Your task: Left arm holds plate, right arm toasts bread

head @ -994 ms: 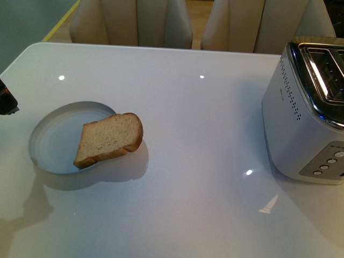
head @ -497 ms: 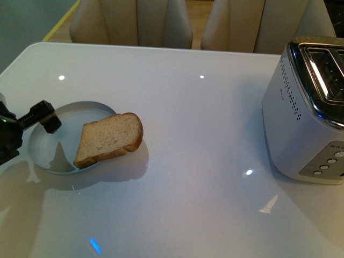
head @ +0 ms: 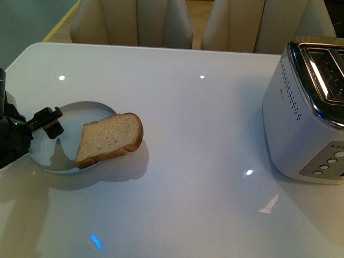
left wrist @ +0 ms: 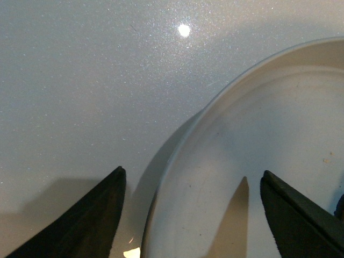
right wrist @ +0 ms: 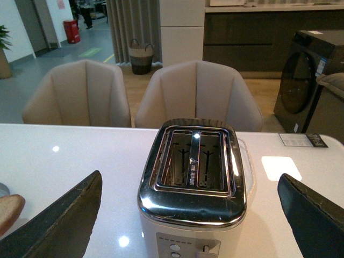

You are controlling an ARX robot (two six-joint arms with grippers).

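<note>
A white surface [head: 188,107] holds a round pale blue plate [head: 80,115] near its left side. One slice of bread [head: 110,138] lies on the right part of the plate. Its round brown top sticks out past the rim, over the surface. The bread is not in the toaster.

The black left arm [head: 11,140] comes in from the left edge. Its end effector [head: 54,122] is over the left part of the plate, apart from the bread. In the left wrist view the end effector [left wrist: 192,172] is spread wide and holds nothing. One finger [left wrist: 91,215] is over the bare surface outside the rim. The other finger [left wrist: 295,215] is over the inside of the plate [left wrist: 279,118], so the rim sits between them. I cannot tell if the fingers touch the plate.

A shiny silver toaster [head: 306,113] stands far to the right, well apart from the plate. Its two slots are empty in the right wrist view.

The right end effector [right wrist: 189,176] is also spread wide and holds nothing. It looks at the toaster [right wrist: 193,215] from above. A bit of the bread [right wrist: 8,209] shows at the edge of that view. Pale chairs [head: 131,21] stand behind the surface.
</note>
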